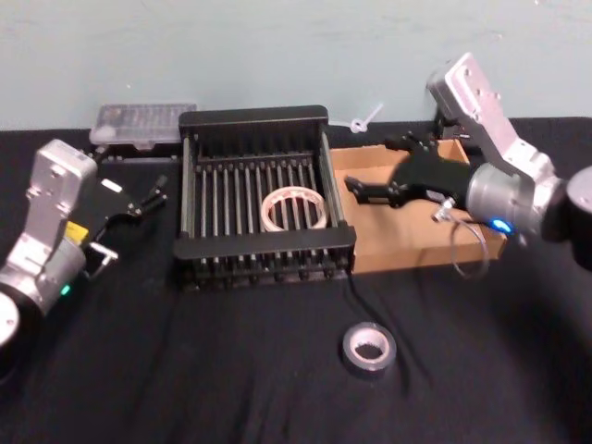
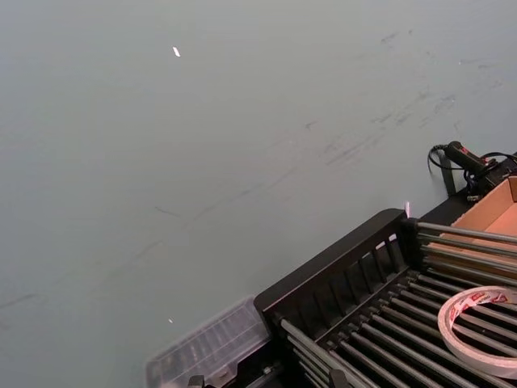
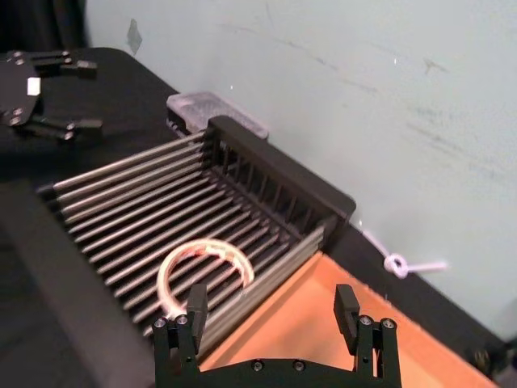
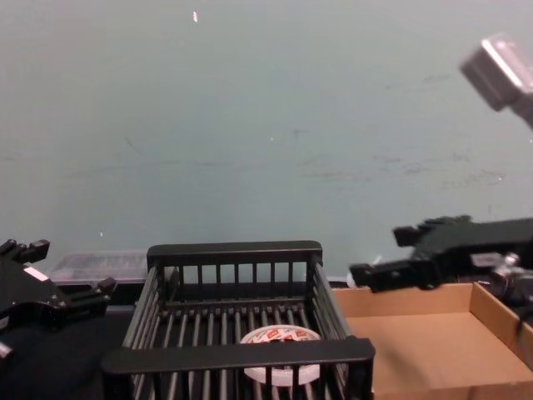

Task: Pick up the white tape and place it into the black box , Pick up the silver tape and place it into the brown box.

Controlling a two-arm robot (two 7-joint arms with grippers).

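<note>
- While the white tape (image 1: 294, 209) lies flat on the barred floor of the black box (image 1: 264, 120), toward its right wall, the silver tape (image 1: 369, 348) lies flat on the black tablecloth (image 1: 185, 370), in front of both boxes and well apart from them
- The right gripper (image 1: 356, 190) hangs over the left part of the brown box (image 1: 421, 254), just beside the black box's right rim, with its fingers apart and nothing between them
- The brown box touches the black box along that shared side; its floor shows bare cardboard
- The left gripper (image 1: 159, 190) sits left of the black box, near its left wall but apart from it, with its fingers spread and nothing held
- A clear plastic case (image 1: 143, 123) lies behind the left gripper, at the table's back edge against the wall
- Open cloth surrounds the silver tape on every side
</note>
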